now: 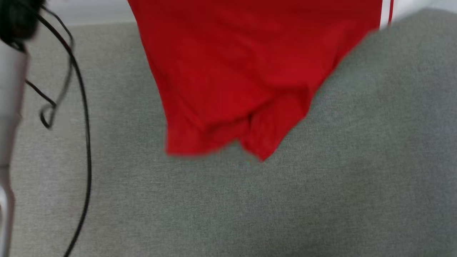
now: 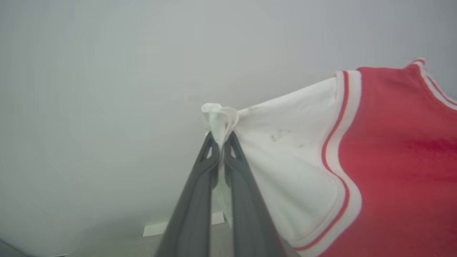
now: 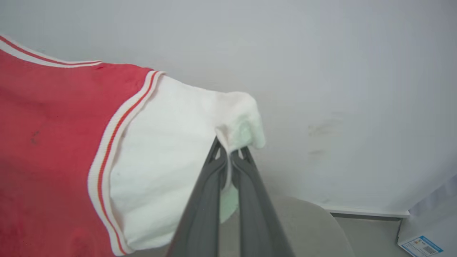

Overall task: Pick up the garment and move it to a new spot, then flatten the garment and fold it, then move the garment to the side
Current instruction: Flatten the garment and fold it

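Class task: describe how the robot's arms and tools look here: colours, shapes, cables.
The left tool and right tool each have two long, dark grey fingers, tapering, with small cut-outs near the tips. A pale grey forearm trails loose black cables.

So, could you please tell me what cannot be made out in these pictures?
Head view: bright red soft fabric shirt with white sleeves, cut off by the top edge; hem blurred.
Head view: dark object with black cables, top left, blurred and cropped.
Right wrist view: label on the white box, too small to read.
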{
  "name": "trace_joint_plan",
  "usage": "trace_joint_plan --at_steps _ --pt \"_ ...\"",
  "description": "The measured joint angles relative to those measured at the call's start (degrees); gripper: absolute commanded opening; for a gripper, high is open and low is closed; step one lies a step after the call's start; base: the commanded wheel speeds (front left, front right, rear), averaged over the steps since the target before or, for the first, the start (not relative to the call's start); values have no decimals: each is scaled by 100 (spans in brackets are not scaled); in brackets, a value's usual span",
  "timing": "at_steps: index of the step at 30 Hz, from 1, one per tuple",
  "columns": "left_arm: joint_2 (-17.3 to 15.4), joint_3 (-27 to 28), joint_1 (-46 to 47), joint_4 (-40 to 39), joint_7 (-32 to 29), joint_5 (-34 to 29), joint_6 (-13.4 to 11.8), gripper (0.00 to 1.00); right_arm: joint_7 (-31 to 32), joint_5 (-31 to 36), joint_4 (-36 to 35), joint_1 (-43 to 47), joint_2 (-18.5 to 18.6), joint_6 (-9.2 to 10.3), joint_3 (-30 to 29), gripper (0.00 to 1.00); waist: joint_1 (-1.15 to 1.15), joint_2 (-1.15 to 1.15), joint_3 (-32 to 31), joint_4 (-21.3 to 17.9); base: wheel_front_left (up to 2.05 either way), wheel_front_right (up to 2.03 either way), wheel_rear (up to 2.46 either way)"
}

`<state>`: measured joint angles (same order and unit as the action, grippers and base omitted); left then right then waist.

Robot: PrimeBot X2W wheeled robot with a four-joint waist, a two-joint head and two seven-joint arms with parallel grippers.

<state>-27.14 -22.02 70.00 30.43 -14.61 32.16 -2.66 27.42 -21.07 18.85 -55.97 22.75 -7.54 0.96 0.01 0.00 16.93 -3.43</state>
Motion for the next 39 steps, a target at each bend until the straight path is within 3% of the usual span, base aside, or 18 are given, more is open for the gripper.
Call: trace_joint_plan --at_steps 10,20,30,39 --pt "-126 169 1808 678 862 -459 -193 0 -1139 242 1147 -2534 -280 0 203 0 1 0 702 -143 0 0 0" --pt "-182 198 2842 1243 1223 -650 -288 0 -1911 218 2321 -4133 -309 0 328 0 1 0 1460 -112 0 0 0" --pt "-2 233 2833 1981 1543 -408 -40 0 -2295 -34 3105 -4345 -412 0 965 0 1 0 2065 77 0 0 0" --pt "204 477 1867 2627 1903 154 359 0 -2630 -837 3217 -3332 -427 0 1684 0 0 0 2027 106 0 0 0"
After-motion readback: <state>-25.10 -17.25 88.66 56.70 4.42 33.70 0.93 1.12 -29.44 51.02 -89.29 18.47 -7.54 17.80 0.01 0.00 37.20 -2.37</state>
